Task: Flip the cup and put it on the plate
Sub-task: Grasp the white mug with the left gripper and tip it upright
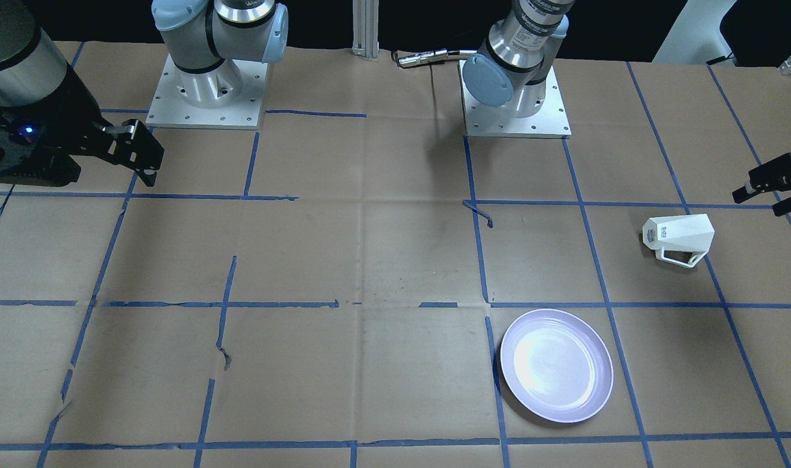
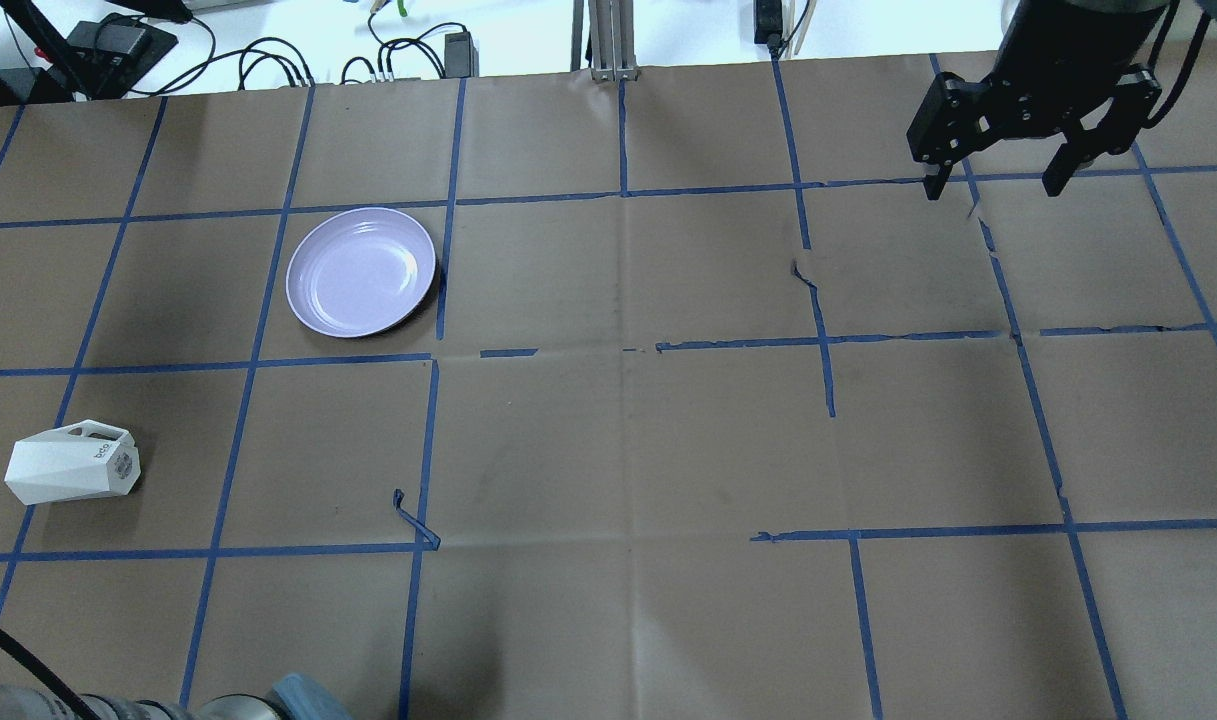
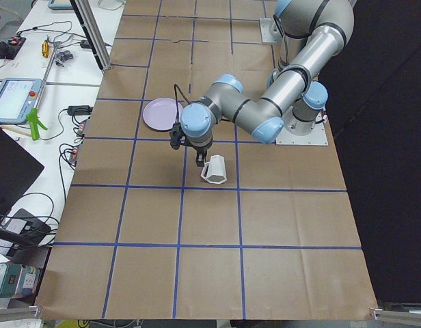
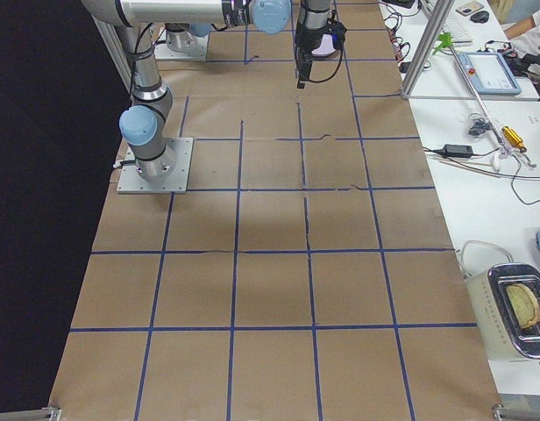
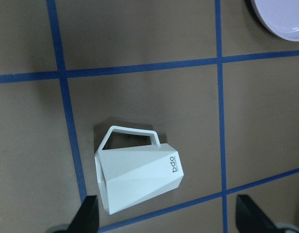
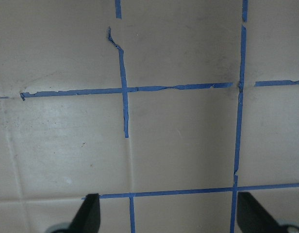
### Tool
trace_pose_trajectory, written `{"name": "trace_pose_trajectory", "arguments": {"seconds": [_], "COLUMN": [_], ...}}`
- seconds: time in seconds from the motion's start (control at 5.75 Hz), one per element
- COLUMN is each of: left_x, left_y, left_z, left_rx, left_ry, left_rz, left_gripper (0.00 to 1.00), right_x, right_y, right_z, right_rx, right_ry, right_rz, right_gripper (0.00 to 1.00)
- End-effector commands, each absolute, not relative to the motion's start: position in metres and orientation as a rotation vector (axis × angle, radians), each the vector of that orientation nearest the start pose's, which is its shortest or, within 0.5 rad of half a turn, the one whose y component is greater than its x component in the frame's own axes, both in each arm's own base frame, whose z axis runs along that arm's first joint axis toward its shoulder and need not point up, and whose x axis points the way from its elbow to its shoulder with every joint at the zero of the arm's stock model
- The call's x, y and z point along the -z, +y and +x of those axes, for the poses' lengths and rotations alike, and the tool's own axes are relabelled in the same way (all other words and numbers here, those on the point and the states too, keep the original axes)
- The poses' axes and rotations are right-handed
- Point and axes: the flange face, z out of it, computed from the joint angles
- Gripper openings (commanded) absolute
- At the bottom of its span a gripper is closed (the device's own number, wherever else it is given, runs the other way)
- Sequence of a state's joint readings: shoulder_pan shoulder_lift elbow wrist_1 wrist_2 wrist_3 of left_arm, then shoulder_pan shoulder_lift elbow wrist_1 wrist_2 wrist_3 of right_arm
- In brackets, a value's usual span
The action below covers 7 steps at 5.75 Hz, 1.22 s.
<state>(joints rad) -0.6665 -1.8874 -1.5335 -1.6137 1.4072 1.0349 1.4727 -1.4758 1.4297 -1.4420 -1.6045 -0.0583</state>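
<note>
White cup [image 5: 140, 179] lies on its side below the wide-open left fingers [image 5: 89, 216], touching neither.

A robotics lab: a table [image 1: 369, 260] papered in brown and gridded with blue tape [image 2: 623, 120], two arms [image 1: 220, 26] bolted to metal base plates [image 1: 168, 114] at the front view's top, and a white bench [image 3: 33, 68] with cables [image 3: 78, 109] and a teach pendant [image 3: 16, 99] in the left view's upper left.

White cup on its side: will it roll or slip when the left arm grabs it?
The cup rests on a flat facet, so it probably slides rather than rolls. It looks like smooth rigid ceramic: likely stiff, somewhat slick and chippable. Its handle sticks out sideways, so a push may pivot it.
</note>
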Motion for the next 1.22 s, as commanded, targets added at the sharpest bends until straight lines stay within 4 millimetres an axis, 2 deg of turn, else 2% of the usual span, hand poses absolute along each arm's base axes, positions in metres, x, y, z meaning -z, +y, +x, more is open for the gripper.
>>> {"name": "trace_pose_trajectory", "arguments": {"seconds": [0.0, 0.17, 0.52, 0.7, 0.87, 1.04], "left_x": [-0.263, -0.235, -0.21, -0.194, -0.175, -0.173], "left_y": [-0.459, -0.457, -0.446, -0.441, -0.426, -0.426], "left_z": [0.399, 0.405, 0.389, 0.392, 0.408, 0.408], "left_rx": [0.009, 0.044, -0.051, -0.086, -0.083, -0.09], "left_ry": [3.666, 3.73, 3.883, 3.919, 3.951, 3.952], "left_rz": [0.123, 0.142, 0.068, 0.034, -0.045, -0.051], "left_gripper": [0.98, 0.98, 0.98, 0.98, 0.98, 0.98], "right_x": [-0.496, -0.496, -0.496, -0.496, -0.496, -0.496], "right_y": [-0.533, -0.533, -0.533, -0.533, -0.533, -0.533], "right_z": [0.078, 0.078, 0.078, 0.078, 0.078, 0.078], "right_rx": [-0.135, -0.135, -0.135, -0.135, -0.135, -0.135], "right_ry": [3.165, 3.165, 3.165, 3.165, 3.165, 3.165], "right_rz": [0.061, 0.061, 0.061, 0.061, 0.061, 0.061], "right_gripper": [1.0, 1.0, 1.0, 1.0, 1.0, 1.0]}}
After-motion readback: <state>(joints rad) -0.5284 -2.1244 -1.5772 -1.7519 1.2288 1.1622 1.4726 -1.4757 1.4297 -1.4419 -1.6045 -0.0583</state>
